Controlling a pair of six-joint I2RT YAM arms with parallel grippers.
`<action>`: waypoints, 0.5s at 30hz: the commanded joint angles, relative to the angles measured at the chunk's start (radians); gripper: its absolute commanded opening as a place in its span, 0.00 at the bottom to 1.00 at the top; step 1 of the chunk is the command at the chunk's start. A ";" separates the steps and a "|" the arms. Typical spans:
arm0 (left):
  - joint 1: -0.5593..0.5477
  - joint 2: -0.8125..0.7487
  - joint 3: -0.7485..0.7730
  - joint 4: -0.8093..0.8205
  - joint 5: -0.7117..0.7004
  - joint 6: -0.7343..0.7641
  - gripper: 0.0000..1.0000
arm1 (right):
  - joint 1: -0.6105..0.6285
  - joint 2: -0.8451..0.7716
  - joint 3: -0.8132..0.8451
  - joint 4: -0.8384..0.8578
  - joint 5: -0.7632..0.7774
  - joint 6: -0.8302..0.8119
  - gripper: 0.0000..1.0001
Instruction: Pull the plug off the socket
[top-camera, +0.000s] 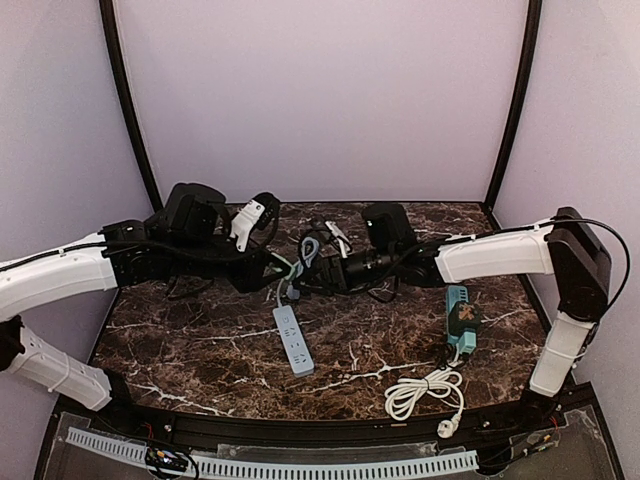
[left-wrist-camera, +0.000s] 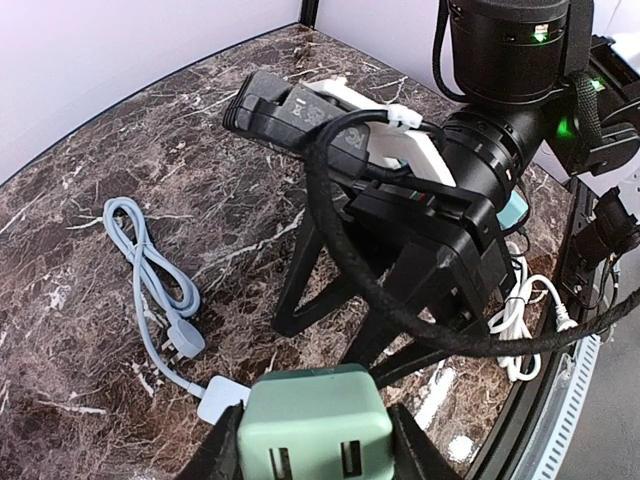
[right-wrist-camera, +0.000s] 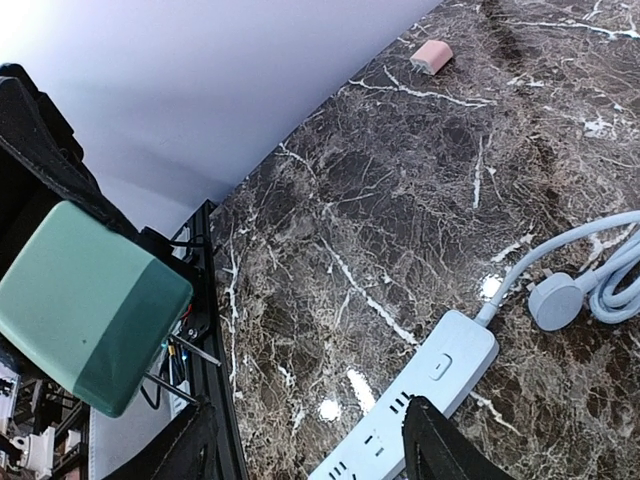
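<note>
Checking the one relation that matters: the plug (left-wrist-camera: 318, 420) sits between your left jaws, clamped on two opposite sides, with its slotted face toward the wrist camera. It hangs in the air over the back middle of the counter (top-camera: 200, 340), apart from the strip (top-camera: 293, 340). It looks unplugged to me, since the strip sockets seen from the right wrist are bare.

The strip's long axis runs from the counter middle toward the near edge, slightly slanted. It lies below the plug and nearer you.

Your right jaws stand open and hold nothing. The plug is off to their left and higher, not between the fingers (right-wrist-camera: 440, 450).

So the left arm has the plug. The right arm (left-wrist-camera: 480, 150) is just beside it, almost nose to nose, so expect contact if you swing either one. The grey cord (left-wrist-camera: 150, 285) loops on the counter beneath the wrists and could snag.

- A teal strip (top-camera: 461, 318) with something black on it lies near the right edge; if that is the socket meant, your right arm is nearer.
- A white cord (top-camera: 425, 390) is coiled at the near right.
- A pink block (right-wrist-camera: 433, 56) sits well apart.
</note>
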 joint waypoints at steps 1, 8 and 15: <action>0.003 0.028 0.020 0.018 0.048 -0.017 0.23 | 0.002 -0.001 0.013 -0.020 0.064 -0.040 0.63; 0.003 0.013 0.007 -0.023 0.019 -0.009 0.23 | 0.001 -0.012 0.010 -0.071 0.213 -0.068 0.62; 0.003 0.053 0.006 -0.044 0.085 -0.016 0.23 | 0.009 -0.005 0.043 -0.068 0.206 -0.075 0.62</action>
